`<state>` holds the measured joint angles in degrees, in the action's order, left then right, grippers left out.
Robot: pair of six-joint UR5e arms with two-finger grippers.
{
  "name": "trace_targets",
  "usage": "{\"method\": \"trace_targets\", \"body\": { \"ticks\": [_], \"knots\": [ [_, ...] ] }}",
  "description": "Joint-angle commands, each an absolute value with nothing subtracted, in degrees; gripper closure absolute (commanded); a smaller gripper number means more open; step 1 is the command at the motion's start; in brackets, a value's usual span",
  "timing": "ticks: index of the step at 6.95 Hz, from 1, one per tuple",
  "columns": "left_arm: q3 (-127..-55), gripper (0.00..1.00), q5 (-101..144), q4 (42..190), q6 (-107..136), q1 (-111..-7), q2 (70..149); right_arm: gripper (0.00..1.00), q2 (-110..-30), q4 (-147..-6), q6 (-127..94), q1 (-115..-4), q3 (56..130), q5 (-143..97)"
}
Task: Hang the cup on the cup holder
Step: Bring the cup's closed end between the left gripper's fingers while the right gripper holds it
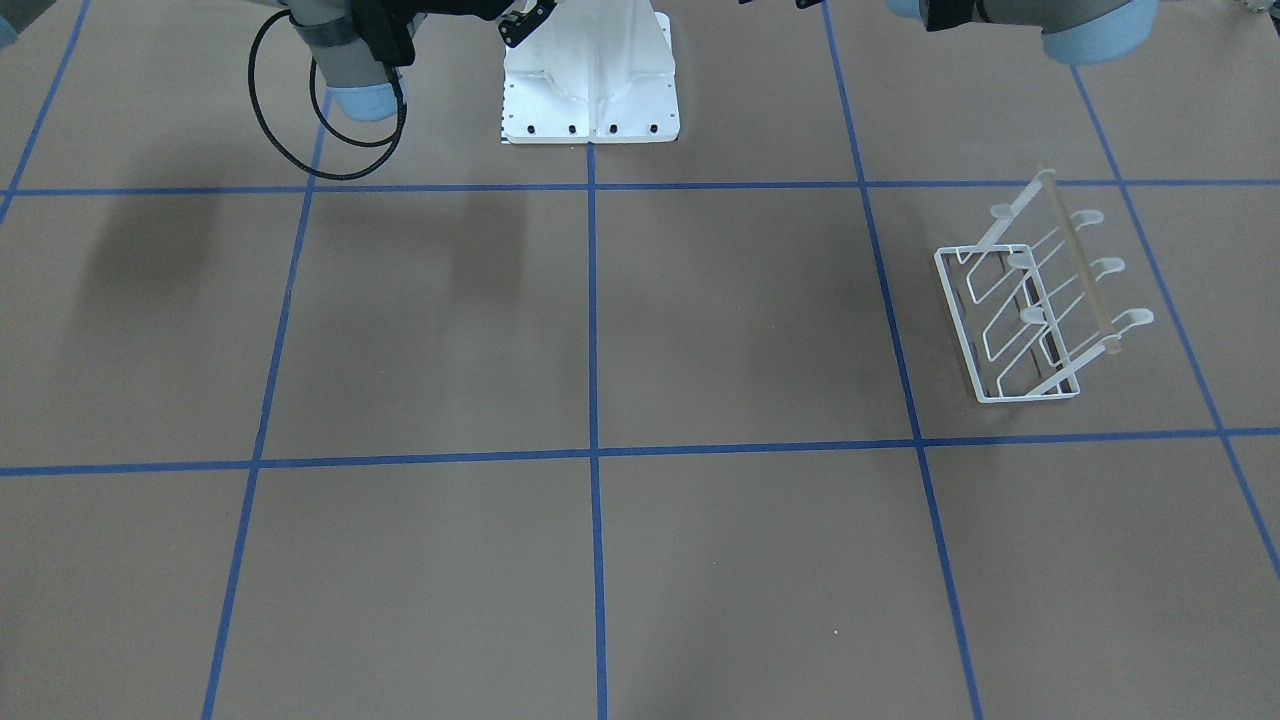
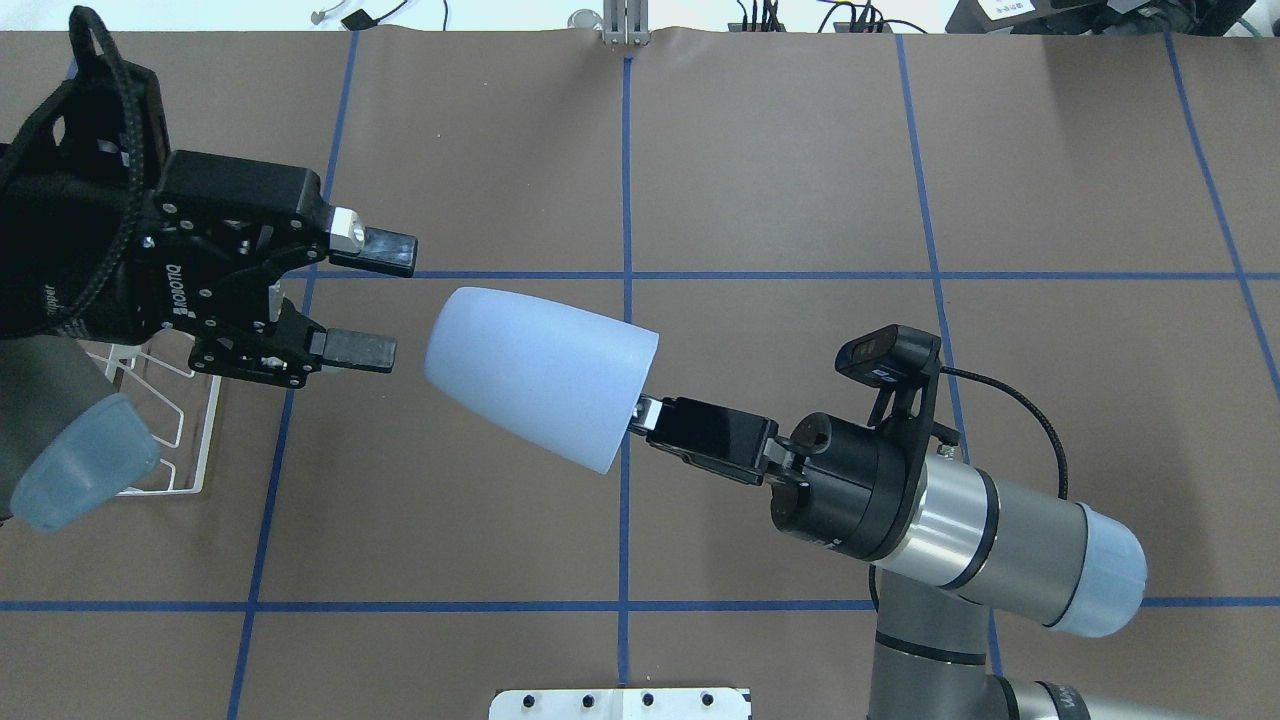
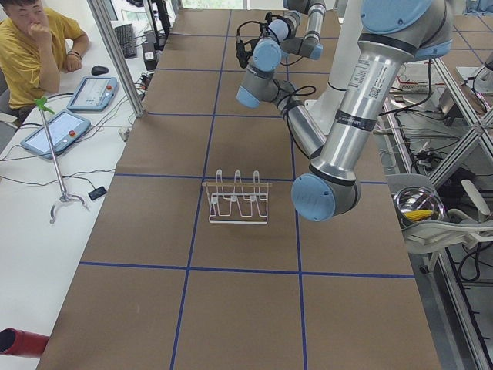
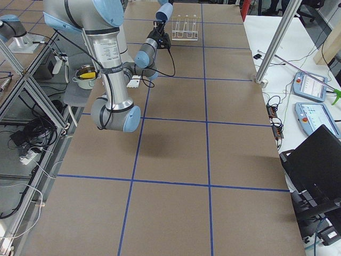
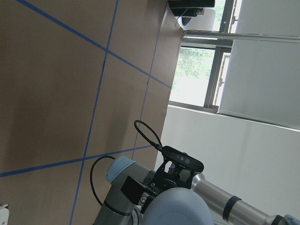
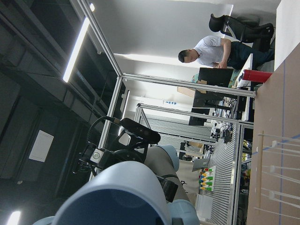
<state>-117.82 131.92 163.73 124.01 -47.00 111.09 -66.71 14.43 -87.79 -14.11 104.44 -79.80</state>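
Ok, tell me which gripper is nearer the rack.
Left. In the overhead view the left gripper hangs open right beside the rack, its arm covering part of it. The right gripper, holding the cup by its rim, is farther off, near the table middle.

Pale blue cup (image 2: 540, 375). White wire cup holder (image 1: 1031, 316), pale wooden rod (image 1: 1080, 262). Brown surface (image 1: 430, 330) gridded with blue lines (image 1: 592, 320).

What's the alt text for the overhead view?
The right claw holds the light blue cup sideways by its rim above the table, base pointing at the open left claw. The white wire cup holder shows partly under the left arm.
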Motion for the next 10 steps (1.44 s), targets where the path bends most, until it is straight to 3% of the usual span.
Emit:
{"method": "trace_targets", "body": {
  "ticks": [1, 10],
  "knots": [
    [-118.12, 0.01, 131.92, 163.74, 124.01, -46.5, 111.09, 1.0, -65.83, 14.5, -86.05, -12.92, 103.54, -78.49],
    [-118.04, 0.03, 131.92, 163.83, 124.45, -46.05, 111.09, 1.0, -62.05, 14.33, -83.85, -12.22, 101.16, -75.5]
  ]
}}
